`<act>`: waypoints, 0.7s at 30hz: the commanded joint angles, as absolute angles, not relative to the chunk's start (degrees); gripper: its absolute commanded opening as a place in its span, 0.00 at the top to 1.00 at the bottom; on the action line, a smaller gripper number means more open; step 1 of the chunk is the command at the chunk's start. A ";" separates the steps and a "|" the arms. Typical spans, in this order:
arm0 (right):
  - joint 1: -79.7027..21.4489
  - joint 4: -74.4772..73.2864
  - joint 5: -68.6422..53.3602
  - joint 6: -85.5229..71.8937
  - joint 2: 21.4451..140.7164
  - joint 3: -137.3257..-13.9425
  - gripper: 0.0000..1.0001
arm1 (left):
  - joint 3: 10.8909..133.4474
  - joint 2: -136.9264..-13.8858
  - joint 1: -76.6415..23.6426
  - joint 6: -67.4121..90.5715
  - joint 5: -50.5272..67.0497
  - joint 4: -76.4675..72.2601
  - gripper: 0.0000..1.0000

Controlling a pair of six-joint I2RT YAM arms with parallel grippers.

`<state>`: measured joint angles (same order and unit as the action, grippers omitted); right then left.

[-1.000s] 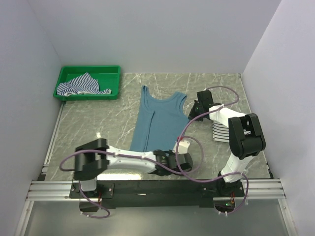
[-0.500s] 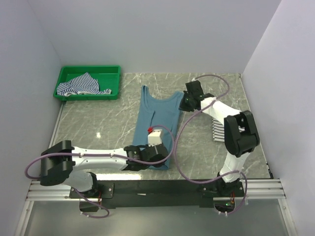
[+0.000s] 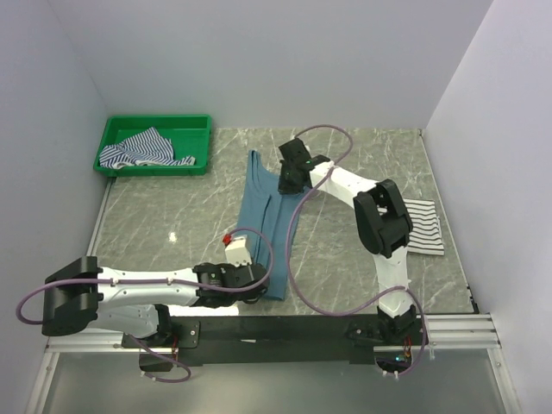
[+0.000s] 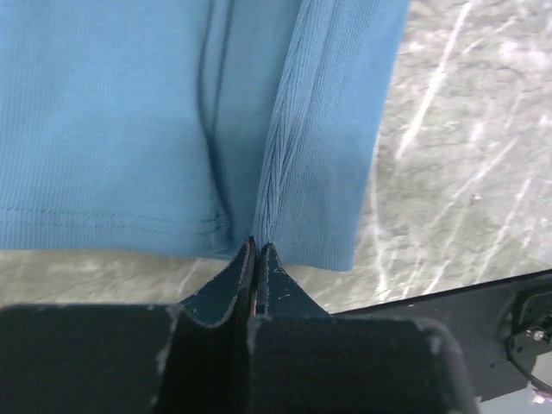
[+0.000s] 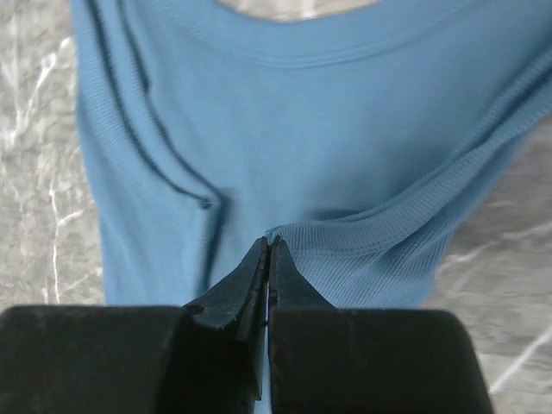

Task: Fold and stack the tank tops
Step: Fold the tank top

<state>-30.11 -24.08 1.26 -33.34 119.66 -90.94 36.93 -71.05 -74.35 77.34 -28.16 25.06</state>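
**A:** Where is the teal tank top (image 3: 261,216) to be found?

**B:** It is laid lengthwise at the centre of the top view, on the marble table (image 3: 172,216), with one long side doubled over toward the left of the frame. The white striped top (image 3: 423,228) is seen lying flat at centre right (folded, it would seem). The blue-and-white one (image 3: 142,148) is bunched in the green tray (image 3: 155,121) at upper left.

**A:** And how are the tools found?

**B:** Both are pinched tight on the teal cloth. The bottom hem is nipped by the left gripper (image 4: 257,252) at the lower middle of its wrist view. A strap edge near the neckline is nipped by the right gripper (image 5: 268,246). A raised ridge of fabric runs away from the left one.

**A:** How is the garment expected to handle?

**B:** It is judged light, limp and somewhat stretchy (a fine ribbed knit), so no shape will be kept when it is lifted. Sagging and dragging on the table are to be expected. Hold is best taken at the stitched hem and the bound strap edges, where the cloth is thicker and less likely to slip. The two ends should be carried level so that the fold line is kept straight.
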 commanded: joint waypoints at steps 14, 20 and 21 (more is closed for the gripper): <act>-34.63 -29.09 7.38 -30.33 126.56 -101.34 0.92 | 33.48 -68.38 -74.09 79.90 -25.58 27.68 0.99; -34.63 -25.14 6.42 -26.12 123.40 -99.93 0.68 | 35.16 -67.42 -73.22 79.28 -26.89 30.49 0.91; -34.54 -23.48 5.89 -25.58 122.53 -99.76 0.66 | 35.50 -66.80 -72.69 79.10 -27.24 30.85 0.89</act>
